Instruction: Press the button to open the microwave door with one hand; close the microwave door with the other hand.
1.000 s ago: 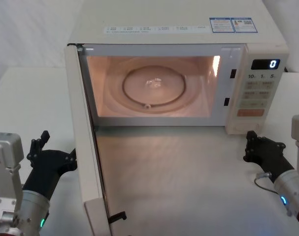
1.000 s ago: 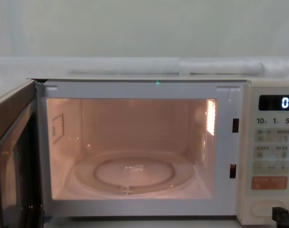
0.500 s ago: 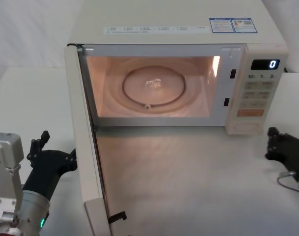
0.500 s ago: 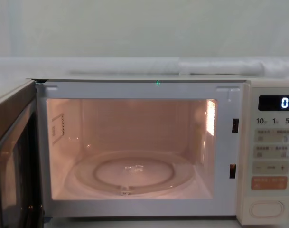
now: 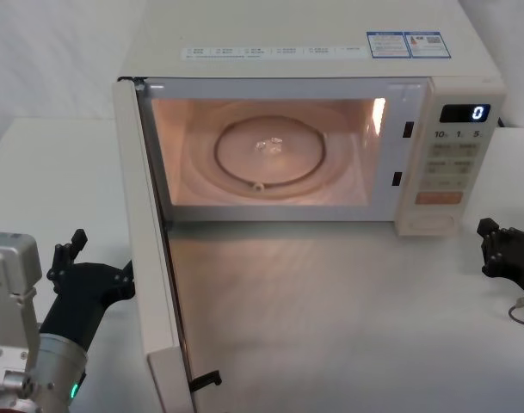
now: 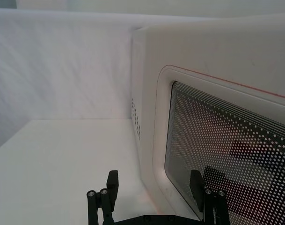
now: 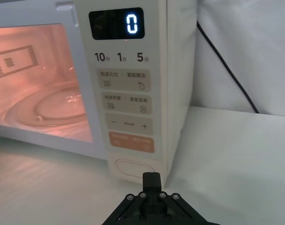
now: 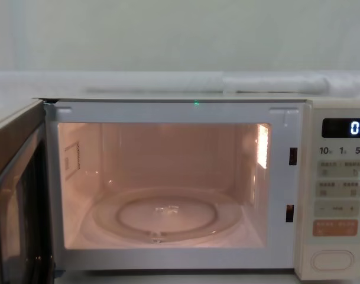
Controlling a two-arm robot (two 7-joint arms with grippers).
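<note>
The microwave door (image 5: 150, 258) stands wide open, swung out toward me on its left hinge, and the cavity is lit. Its dotted glass window (image 6: 226, 154) faces my left gripper (image 5: 102, 255). This gripper is open low at the door's outer side, with one finger (image 6: 196, 180) in front of the window. The cream oval button (image 5: 434, 223) sits at the bottom of the control panel, also seen close up as the button (image 7: 133, 167) and from the chest as the button (image 8: 332, 259). My right gripper (image 5: 496, 239) is shut, off to the right of the panel and apart from the button. Its tip (image 7: 151, 179) points at the button.
The glass turntable (image 5: 270, 151) lies in the cavity. The display (image 7: 130, 23) reads 0, above an orange key (image 7: 131, 141). A black cable (image 7: 226, 65) runs down the wall behind the microwave's right side. White tabletop (image 5: 330, 310) spreads in front.
My right gripper has drawn back from the button, moving right and away from the panel, and has left the chest view. The door and left arm have not moved.
</note>
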